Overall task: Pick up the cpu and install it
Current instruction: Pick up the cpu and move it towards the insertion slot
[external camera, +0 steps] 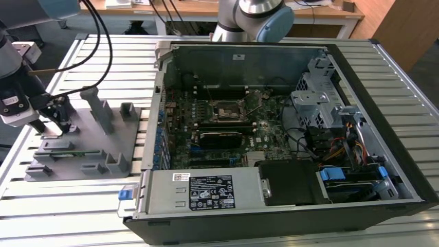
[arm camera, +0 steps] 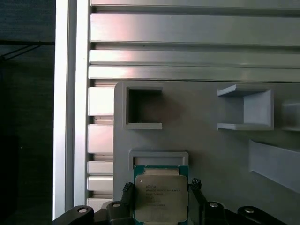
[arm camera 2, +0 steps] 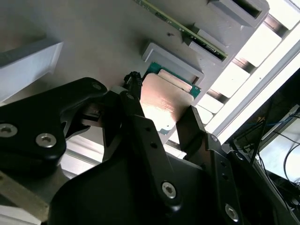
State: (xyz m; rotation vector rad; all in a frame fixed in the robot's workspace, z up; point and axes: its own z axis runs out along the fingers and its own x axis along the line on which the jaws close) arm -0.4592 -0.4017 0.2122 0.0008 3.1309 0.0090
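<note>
The cpu [arm camera: 161,197], a flat square chip with a silver-grey metal top and green rim, is held over the grey fixture plate [arm camera: 211,154] just in front of its small bracket. My gripper [arm camera: 161,187] is down over it, one black finger [arm camera: 125,188] against each side. The second wrist view shows the cpu [arm camera 2: 164,101] held between those fingers [arm camera 2: 136,112], with my gripper [arm camera 2: 161,115] shut on it. In the exterior view my gripper [external camera: 58,126] is at the exterior view's left over the fixture plate [external camera: 96,149]. The black-framed motherboard socket [external camera: 229,110] sits inside the open computer case [external camera: 384,103].
A green memory stick [external camera: 65,153] rests in the fixture, and grey posts [external camera: 99,108] stand up beside my gripper. The case walls and drive cage [external camera: 315,100] rise around the motherboard. Another arm's base [external camera: 254,20] stands behind the case. Everything rests on a slatted metal table [external camera: 61,206].
</note>
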